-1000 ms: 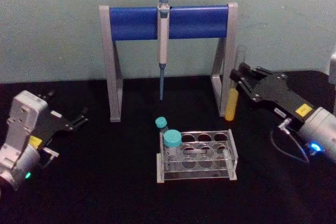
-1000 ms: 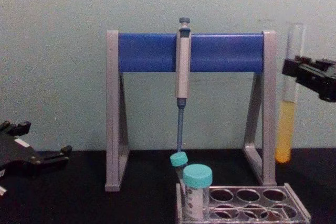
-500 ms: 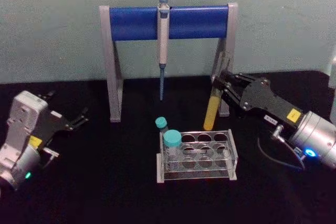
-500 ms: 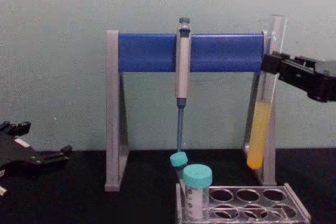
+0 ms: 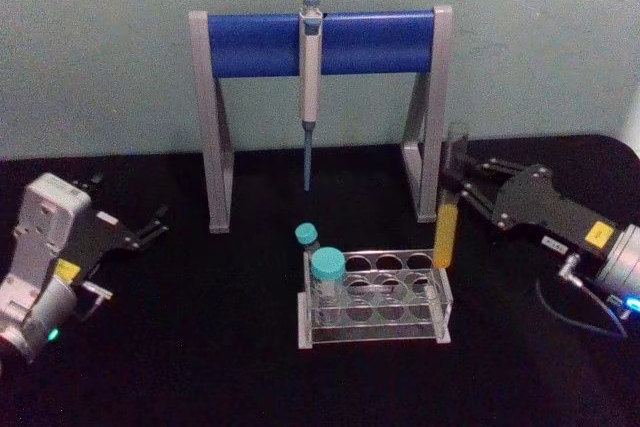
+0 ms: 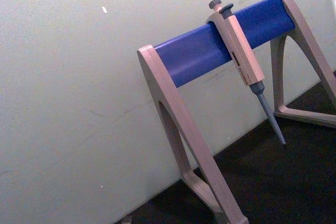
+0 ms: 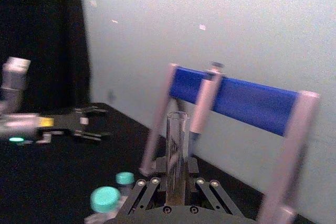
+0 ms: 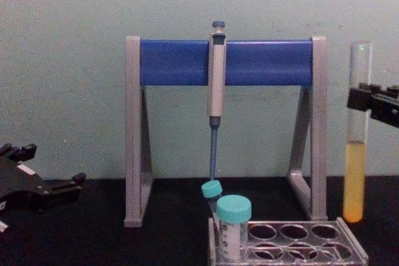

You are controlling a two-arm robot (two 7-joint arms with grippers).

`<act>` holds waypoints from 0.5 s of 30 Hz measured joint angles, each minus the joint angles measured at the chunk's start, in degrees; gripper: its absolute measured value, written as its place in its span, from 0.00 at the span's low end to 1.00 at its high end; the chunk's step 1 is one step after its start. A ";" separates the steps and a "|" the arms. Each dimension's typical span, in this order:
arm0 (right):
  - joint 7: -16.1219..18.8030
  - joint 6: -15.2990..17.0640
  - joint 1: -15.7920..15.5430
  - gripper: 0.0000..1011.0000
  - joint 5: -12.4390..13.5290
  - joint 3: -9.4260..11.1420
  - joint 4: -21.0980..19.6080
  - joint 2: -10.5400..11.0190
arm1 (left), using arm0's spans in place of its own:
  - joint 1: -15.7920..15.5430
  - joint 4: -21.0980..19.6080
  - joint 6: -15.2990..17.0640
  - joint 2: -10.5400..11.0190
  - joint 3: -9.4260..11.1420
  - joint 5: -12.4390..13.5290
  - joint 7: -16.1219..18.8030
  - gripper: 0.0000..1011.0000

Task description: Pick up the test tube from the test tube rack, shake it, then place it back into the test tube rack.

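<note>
My right gripper point(image 5: 462, 194) is shut on the test tube point(image 5: 449, 192), gripping it about mid-height. The tube is upright, with yellow liquid in its lower part, and its round bottom hangs just above the right end of the test tube rack point(image 5: 420, 319). From the chest, the test tube point(image 8: 357, 135) hangs right of the test tube rack point(image 8: 303, 242), with the right gripper point(image 8: 365, 101) clamped on the clear glass. In the right wrist view the tube point(image 7: 177, 145) stands between the fingers point(image 7: 140, 187). My left gripper point(image 5: 148, 227) rests open at the far left.
A grey-and-blue pipette stand point(image 5: 320, 42) with a hanging pipette point(image 5: 311, 67) rises behind the rack. Two teal-capped tubes point(image 5: 327, 265) sit in the rack's left end. The black table runs open in front and to the left.
Half a second ago the tube leaned right by the stand's right leg. It has swung back right, now upright and lower by the rack's right end. The left arm stayed put.
</note>
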 joint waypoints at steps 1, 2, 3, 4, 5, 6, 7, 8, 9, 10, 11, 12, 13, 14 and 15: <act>-1.69 0.47 -0.28 0.23 -0.59 0.44 -0.18 0.04 | 0.00 0.00 0.00 0.00 0.00 0.00 0.00 0.99; -3.32 0.89 -0.37 0.23 -1.35 0.74 -0.29 -0.11 | 0.00 0.00 0.00 0.00 0.00 0.00 0.00 0.99; -4.33 1.15 -0.38 0.23 -1.91 0.84 -0.33 -0.29 | 0.00 0.00 0.00 0.00 0.00 0.00 0.00 0.99; -5.15 1.37 -0.37 0.23 -2.45 0.93 -0.36 -0.56 | 0.00 0.00 0.00 0.00 0.00 0.00 0.00 0.99; -5.99 1.57 -0.31 0.23 -3.01 0.97 -0.36 -0.85 | 0.00 0.00 0.00 0.00 0.00 0.00 0.00 0.99; -7.65 1.82 -0.07 0.23 -4.33 1.00 -0.36 -1.47 | 0.01 0.00 0.00 0.00 0.00 0.00 0.00 0.99; -8.33 1.87 0.13 0.23 -4.99 1.00 -0.35 -1.82 | 0.00 0.00 0.00 0.00 0.00 0.00 0.00 0.99; -8.97 1.90 0.30 0.23 -5.63 0.98 -0.31 -2.21 | 0.00 0.00 0.00 0.00 0.00 0.00 0.00 0.99; -10.06 1.89 0.75 0.23 -6.92 0.82 -0.08 -3.07 | 0.00 0.00 0.00 0.00 0.00 0.00 0.00 0.99; -10.52 1.83 0.97 0.23 -7.48 0.70 0.08 -3.47 | 0.00 0.00 0.00 0.00 0.00 0.00 0.00 0.99; -10.90 1.74 1.23 0.23 -7.92 0.61 0.28 -3.94 | 0.00 0.00 0.00 0.00 0.00 0.00 0.00 0.99; -11.43 1.44 1.79 0.23 -8.73 0.36 0.79 -4.91 | 0.00 0.00 0.00 0.00 0.00 0.00 0.00 0.99; -11.55 1.25 2.04 0.23 -9.08 0.22 1.09 -5.39 | 0.00 0.00 0.00 0.00 0.00 0.00 0.00 0.99; -11.64 0.90 2.55 0.23 -9.51 -0.02 1.66 -6.30 | 0.00 0.00 0.00 0.00 0.00 0.00 0.00 0.99; -11.56 0.76 2.78 0.23 -9.55 -0.12 1.92 -6.69 | 0.00 0.00 0.00 0.00 0.00 0.00 0.00 0.99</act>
